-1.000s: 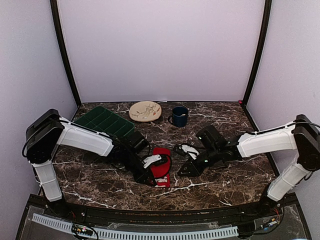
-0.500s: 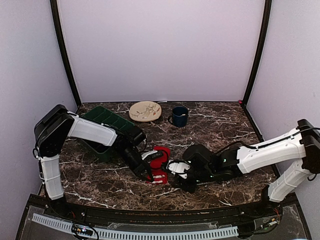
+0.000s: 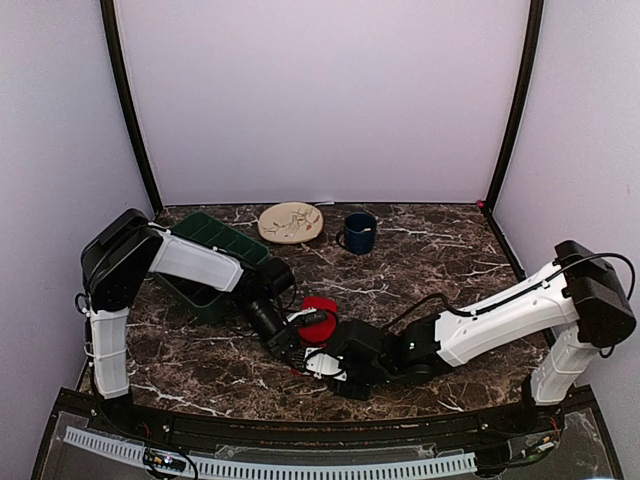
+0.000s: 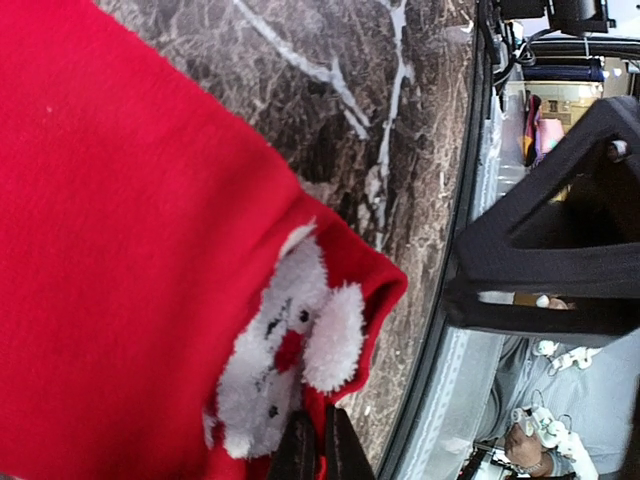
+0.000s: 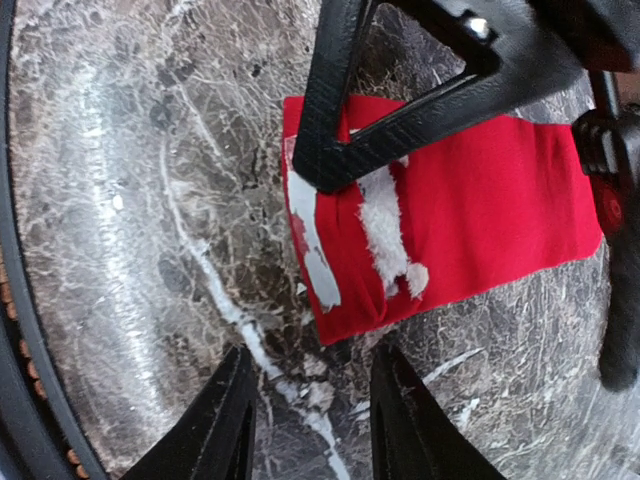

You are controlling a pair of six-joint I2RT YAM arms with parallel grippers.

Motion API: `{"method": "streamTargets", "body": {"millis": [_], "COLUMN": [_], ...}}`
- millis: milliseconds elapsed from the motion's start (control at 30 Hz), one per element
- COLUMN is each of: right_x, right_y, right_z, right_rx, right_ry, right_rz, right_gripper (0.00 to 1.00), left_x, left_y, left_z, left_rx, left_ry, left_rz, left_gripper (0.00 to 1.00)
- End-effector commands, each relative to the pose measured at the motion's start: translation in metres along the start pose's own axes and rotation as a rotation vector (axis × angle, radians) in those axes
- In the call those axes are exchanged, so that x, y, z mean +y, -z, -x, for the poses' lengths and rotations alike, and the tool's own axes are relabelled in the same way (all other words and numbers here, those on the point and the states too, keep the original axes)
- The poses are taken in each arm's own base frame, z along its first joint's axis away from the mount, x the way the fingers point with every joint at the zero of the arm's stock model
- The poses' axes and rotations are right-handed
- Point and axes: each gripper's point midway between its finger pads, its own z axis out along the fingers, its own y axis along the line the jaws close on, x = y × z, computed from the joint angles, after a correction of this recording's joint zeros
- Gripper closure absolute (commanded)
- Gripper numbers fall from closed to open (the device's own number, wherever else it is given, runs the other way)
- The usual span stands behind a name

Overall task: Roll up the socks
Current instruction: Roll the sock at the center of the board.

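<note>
Red socks [image 5: 480,220] | long axis near–far | white band nearward

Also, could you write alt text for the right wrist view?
Bright red fabric socks with a white band lie on a dark marble table, a black triangular finger across the band. The right end effector hovers open beside them.

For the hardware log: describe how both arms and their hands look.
The left arm and right arm match: white link covers between bulky black joint housings, thin black cables looping alongside. The left hand and right hand are black, their fingers open triangular frames tapering to slim tips. No markings legible.
</note>
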Motion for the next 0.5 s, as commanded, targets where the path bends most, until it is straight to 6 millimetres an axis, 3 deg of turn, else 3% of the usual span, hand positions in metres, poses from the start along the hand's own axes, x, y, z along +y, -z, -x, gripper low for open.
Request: {"method": "streamTargets", "body": {"millis": [0, 467], "right_x": [-0.006, 0.001], "right_y": [-0.005, -0.020], "right_z": [0.012, 0.007], "right_rx": [0.002, 0.059], "right_ry": [0.097, 0.241], "right_rz": [-0.081, -0.123], "right_gripper": [0.62, 0.64], "left_x": [-0.011, -0.013], "left_y": [0.003, 0.000], "left_z": [0.002, -0.002], "left_rx": [0.008, 0.028], "left_ry": [0.001, 0.011], "left_rz": [-0.051, -0.082], "left_gripper": [1.00, 1.00]}}
